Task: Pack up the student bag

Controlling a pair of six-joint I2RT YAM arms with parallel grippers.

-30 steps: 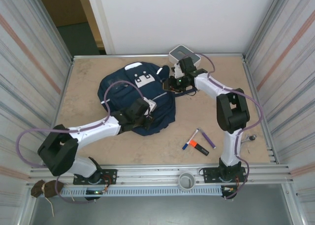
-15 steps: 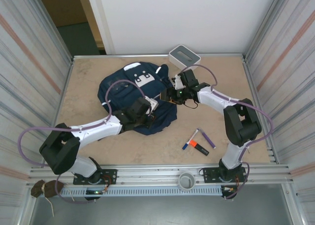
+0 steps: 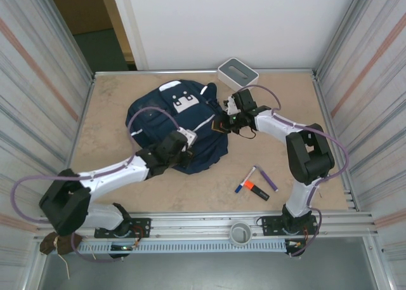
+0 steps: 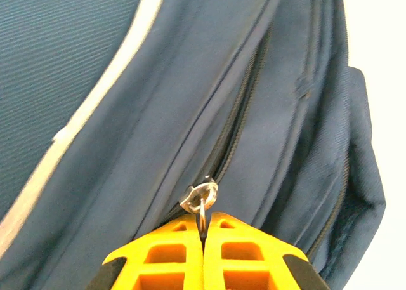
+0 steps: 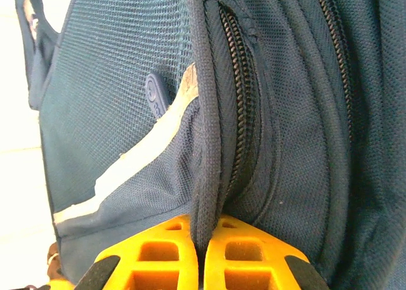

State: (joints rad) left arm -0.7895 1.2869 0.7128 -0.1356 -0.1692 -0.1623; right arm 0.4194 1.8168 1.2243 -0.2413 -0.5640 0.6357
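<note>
Student bag [image 3: 152,122] near edge partly hidden beneath left arm [image 3: 162,155]; pens [image 3: 257,182] plainly visible.

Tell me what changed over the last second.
The right gripper moved away from the box, toward the arms' bases, to the bag's right side and shut on a seam beside a zipper. The left arm's elbow swung left. Unchanged: the left gripper stays shut on the zipper pull; the box and markers haven't moved.

A pale beige tabletop [image 3: 190,191] sits boxed in by a ribbed metal left wall [image 3: 32,80] and right wall [image 3: 374,80] — a plain white panel [image 3: 241,23] behind, a dim doorway [image 3: 95,30] at the far left corner. The light is even and soft.
</note>
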